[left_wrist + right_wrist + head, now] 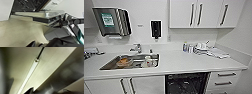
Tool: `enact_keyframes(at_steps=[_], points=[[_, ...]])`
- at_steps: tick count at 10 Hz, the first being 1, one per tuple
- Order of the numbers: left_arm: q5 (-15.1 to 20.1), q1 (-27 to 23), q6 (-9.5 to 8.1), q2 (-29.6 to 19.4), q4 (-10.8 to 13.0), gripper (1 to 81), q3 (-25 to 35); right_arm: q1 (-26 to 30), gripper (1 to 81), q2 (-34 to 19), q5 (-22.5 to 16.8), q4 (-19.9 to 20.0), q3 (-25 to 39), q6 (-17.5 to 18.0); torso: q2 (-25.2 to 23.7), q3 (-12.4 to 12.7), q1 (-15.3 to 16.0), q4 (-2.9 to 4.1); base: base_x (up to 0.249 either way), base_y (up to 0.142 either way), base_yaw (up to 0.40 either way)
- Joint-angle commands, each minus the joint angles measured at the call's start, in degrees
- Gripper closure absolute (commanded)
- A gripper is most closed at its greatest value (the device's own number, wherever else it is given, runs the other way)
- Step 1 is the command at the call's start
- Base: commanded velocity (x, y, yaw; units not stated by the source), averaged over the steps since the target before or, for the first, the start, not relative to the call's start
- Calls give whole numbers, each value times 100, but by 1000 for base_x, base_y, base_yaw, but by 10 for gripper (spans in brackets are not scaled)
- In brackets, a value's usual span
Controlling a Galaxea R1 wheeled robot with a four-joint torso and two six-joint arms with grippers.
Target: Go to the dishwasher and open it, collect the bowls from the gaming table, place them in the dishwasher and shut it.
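The dishwasher (pixel 186 83) sits under the white counter, right of the sink, and its dark inside with racks is exposed. In the left wrist view its door (pixel 37 14) hangs lowered with a steel edge, and the dark racks (pixel 28 5) show behind it over a pale floor. A dark part of my left gripper (pixel 33 44) shows low, near that door. A dark part of my right gripper (pixel 30 91) shows against a pale surface beside a light strip. The bowls and the gaming table are out of view.
A steel sink (pixel 109 65) with dishes and a faucet (pixel 137 47) lies left of the dishwasher. Bottles (pixel 187 47) and cloths stand at the counter's back right. Drawers (pixel 226 78) flank the dishwasher on the right and white cabinet doors (pixel 109 86) on the left.
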Motion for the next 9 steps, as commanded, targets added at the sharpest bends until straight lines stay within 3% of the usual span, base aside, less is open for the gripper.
enact_keyframes(at_steps=[1,4,9], points=[[153,-486,42,-142,41,10,158,108,10,118,-1124,-452,46,-302,2,0,0,0,-101,0,0],[152,-205,42,59,260,10,124,-156,10,399,-905,-689,-436,-311,2,0,2,0,-106,0,0],[82,112,42,305,296,10,-166,-385,10,549,-746,-926,-824,-319,-2,0,-5,0,-63,0,0]])
